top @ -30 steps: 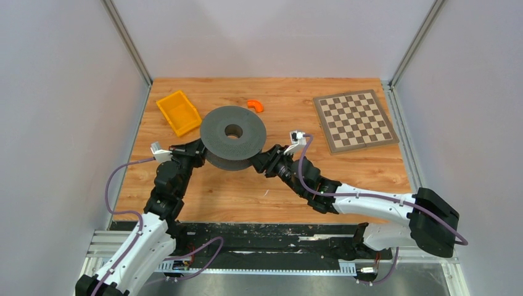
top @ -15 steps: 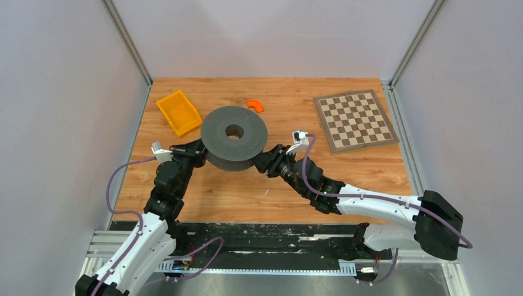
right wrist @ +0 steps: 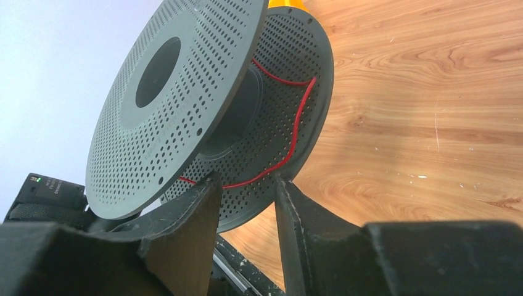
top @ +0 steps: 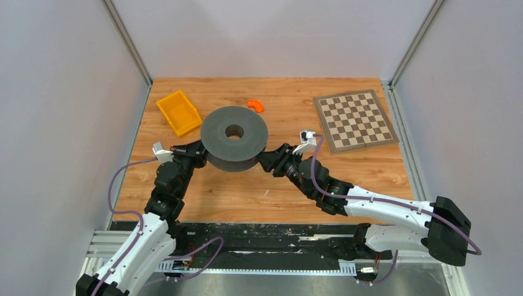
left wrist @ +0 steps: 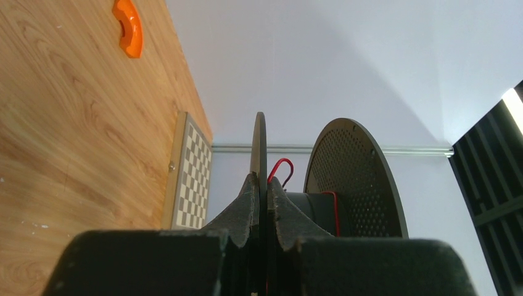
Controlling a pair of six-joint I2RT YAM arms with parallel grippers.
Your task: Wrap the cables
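left gripper [left wrist: 260, 182] clamped on the spool's [top: 217, 137] lower flange rim. right gripper [right wrist: 247, 182] part-open, straddling that flange's opposite rim. thin red cable [right wrist: 298, 117] lies in one loose loop round the hub, between the flanges. on the table [top: 247, 191] beyond: bin [top: 177, 112] just beside the spool, chessboard [top: 354, 120] well apart.

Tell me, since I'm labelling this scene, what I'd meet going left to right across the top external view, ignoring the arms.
Orange bin → gray spool → checkerboard. The small orange piece falls within the spool's span, so I leave it unplaced.
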